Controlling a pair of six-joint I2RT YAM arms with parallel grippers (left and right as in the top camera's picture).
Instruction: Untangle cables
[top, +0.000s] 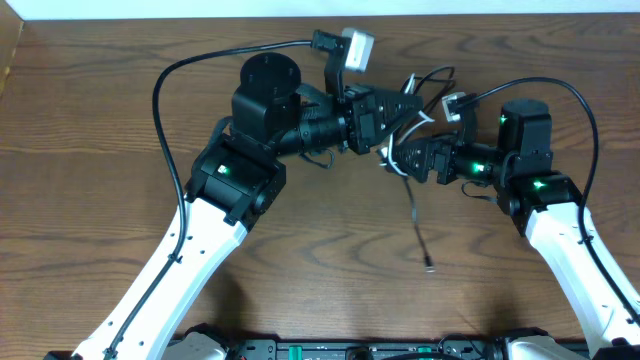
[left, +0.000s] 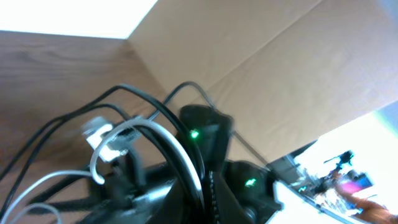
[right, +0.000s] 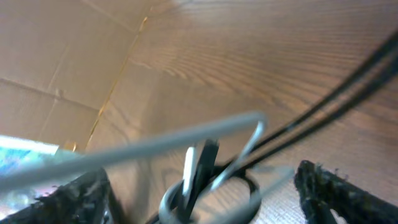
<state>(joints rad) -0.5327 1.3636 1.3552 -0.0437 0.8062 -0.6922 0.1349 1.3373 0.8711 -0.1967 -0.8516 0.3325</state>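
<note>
The white cable (top: 393, 160) and the black cable (top: 415, 215) are tangled together between my two grippers at the table's middle back. A black cable end with its small plug (top: 430, 268) trails down onto the table. My left gripper (top: 408, 108) is shut on the bundle; in the left wrist view the white cable (left: 155, 127) arcs into the closed jaws (left: 202, 186). My right gripper (top: 405, 160) is open just below the tangle. In the right wrist view its fingers (right: 208, 193) stand wide apart with the white cable (right: 155, 146) and black strands (right: 336, 102) looped between them.
The wooden table (top: 330, 260) runs to a far edge along the top of the overhead view. A white wall (left: 261, 56) stands behind it. Thicker black arm cables (top: 175, 70) arch over both arms.
</note>
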